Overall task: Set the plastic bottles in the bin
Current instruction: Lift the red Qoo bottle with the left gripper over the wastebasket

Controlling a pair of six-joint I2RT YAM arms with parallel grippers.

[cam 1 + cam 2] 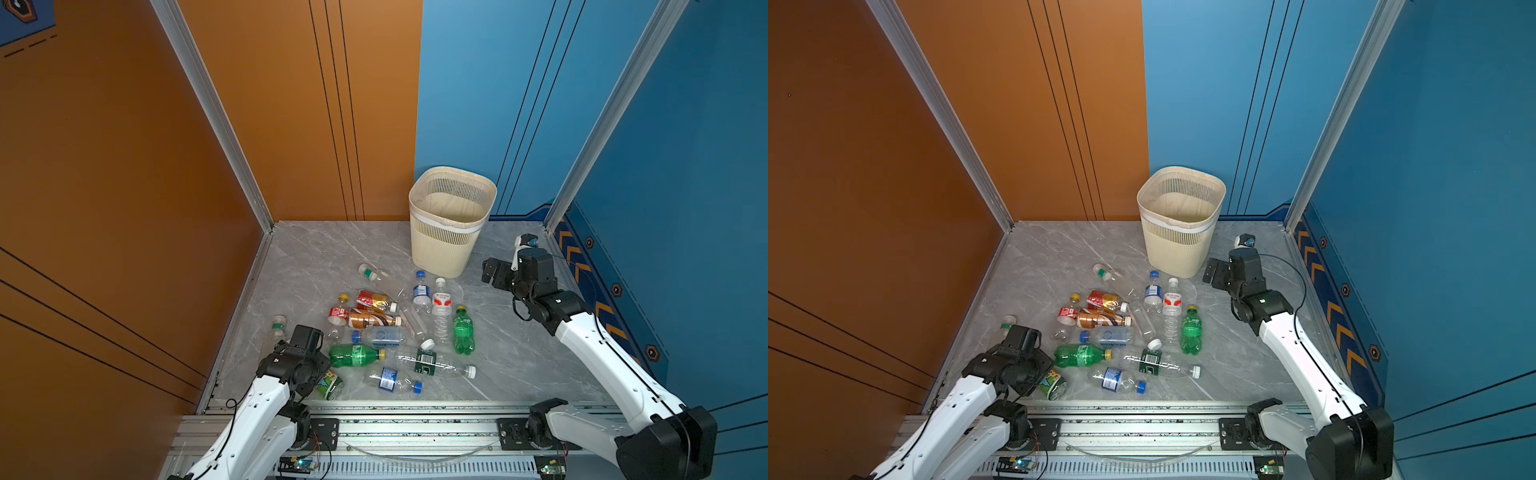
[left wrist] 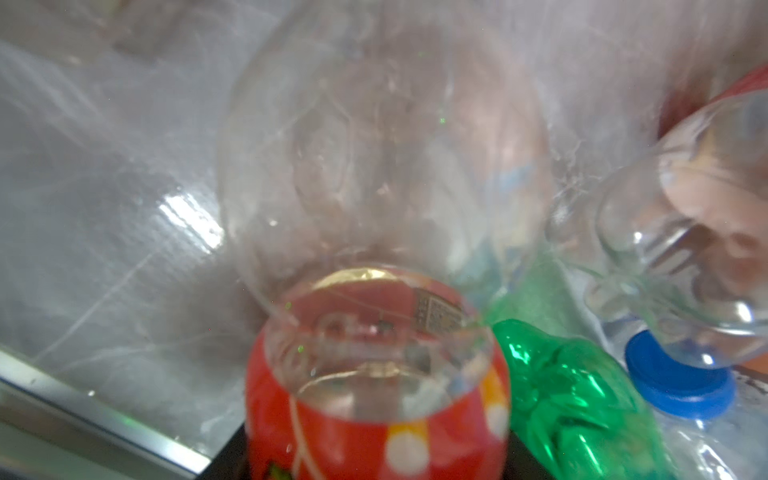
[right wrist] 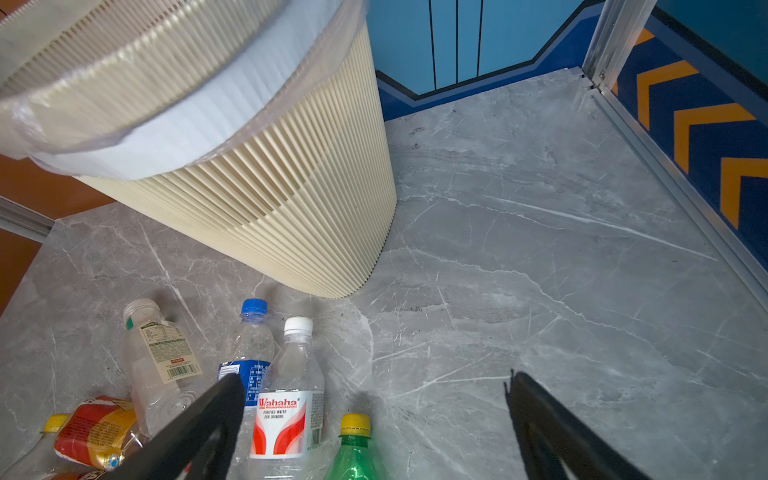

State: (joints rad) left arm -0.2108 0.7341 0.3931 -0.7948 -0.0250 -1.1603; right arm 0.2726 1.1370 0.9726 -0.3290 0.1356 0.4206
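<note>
The right jaws were seen wide open, nothing held. The tall cream ribbed plastic bin point(image 3: 291, 187) stood upright just ahead of them on the grey marble counter point(image 3: 540, 249). How far the left jaws were open could not be told. A clear plastic bottle with a red label point(image 2: 374, 174) was seen close in front of them. The other plastic bottles point(image 1: 386, 332) were scattered between both jaws.

Grey marbled slab point(image 1: 519, 357), pale veins running across it. Cream ribbed bin point(image 1: 444, 249) stands upright at the far side, right of centre. Just in front of its foot, a loose cluster of plastic bottles point(image 1: 382, 336) lies on its sides, several touching or crossing. Among them: a brown bottle point(image 1: 370, 319), a clear bottle with a red-and-white label point(image 1: 441, 307), a green bottle point(image 1: 463, 332) on the right, a second green bottle point(image 1: 353, 355) and a blue-labelled bottle point(image 1: 388, 379) nearest the front edge. One clear bottle point(image 1: 277, 328) sits apart by the left edge.
</note>
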